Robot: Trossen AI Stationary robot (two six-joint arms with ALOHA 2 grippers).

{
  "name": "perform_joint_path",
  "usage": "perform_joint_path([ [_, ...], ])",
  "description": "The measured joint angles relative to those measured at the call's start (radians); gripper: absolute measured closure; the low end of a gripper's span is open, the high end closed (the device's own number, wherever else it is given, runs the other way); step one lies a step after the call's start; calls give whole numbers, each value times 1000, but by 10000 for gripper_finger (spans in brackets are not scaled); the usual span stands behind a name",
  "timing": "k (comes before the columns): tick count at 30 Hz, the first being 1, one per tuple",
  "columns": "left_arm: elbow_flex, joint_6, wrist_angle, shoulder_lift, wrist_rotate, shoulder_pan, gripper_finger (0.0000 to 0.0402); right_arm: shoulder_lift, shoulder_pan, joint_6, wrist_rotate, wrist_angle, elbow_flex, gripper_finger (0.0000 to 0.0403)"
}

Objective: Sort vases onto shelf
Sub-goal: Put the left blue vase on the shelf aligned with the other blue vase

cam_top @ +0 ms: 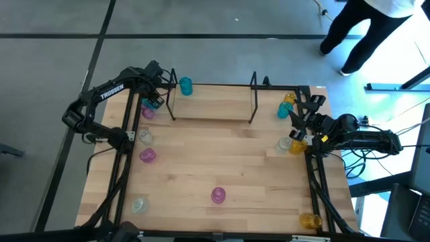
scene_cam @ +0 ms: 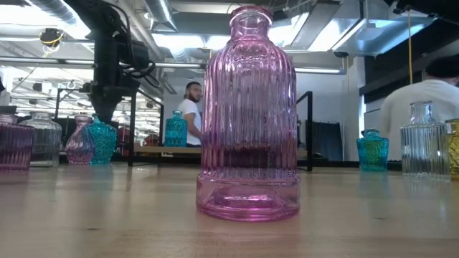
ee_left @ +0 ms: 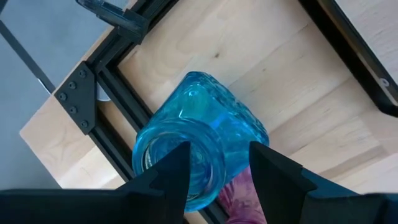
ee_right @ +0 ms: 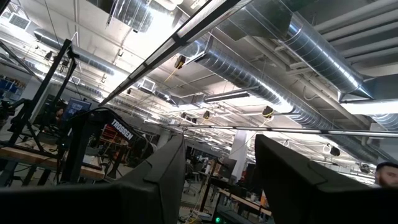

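Down at the far-left corner of the table (cam_top: 222, 148), a teal vase (ee_left: 199, 146) stands upright just outside the shelf's left wire frame, and the left gripper (ee_left: 217, 171) is right over it, one finger (ee_left: 171, 168) across the rim, the other beside the neck, so the fingers straddle the vase's mouth; whether they actually pinch the glass I cannot tell. A pink vase (cam_top: 148, 113) sits touching the teal one. On the shelf (cam_top: 211, 107) itself, one teal vase (cam_top: 185, 86) stands at the left end. Off the shelf's right end, a yellow vase (cam_top: 289, 99) and another teal one (cam_top: 283, 111) stand close together. The right gripper (ee_right: 217, 180) waits at the right edge, tilted up toward the ceiling, fingers apart and empty. Near the front edge, a ribbed pink vase (scene_cam: 249, 115) stands alone and upright. People (scene_cam: 191, 115) are in the room beyond the table.
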Motion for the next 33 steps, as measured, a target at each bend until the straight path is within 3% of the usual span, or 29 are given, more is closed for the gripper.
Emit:
perform_joint_path([
  [6,0,4,-3,0,-1,0,258,0,0,0,0,0,0,224],
  [18,0,32,-6,0,-24,0,366,0,0,0,0,0,0,224],
  [33,41,33,-32,-6,-32,-1,369,0,0,0,0,1,0,224],
])
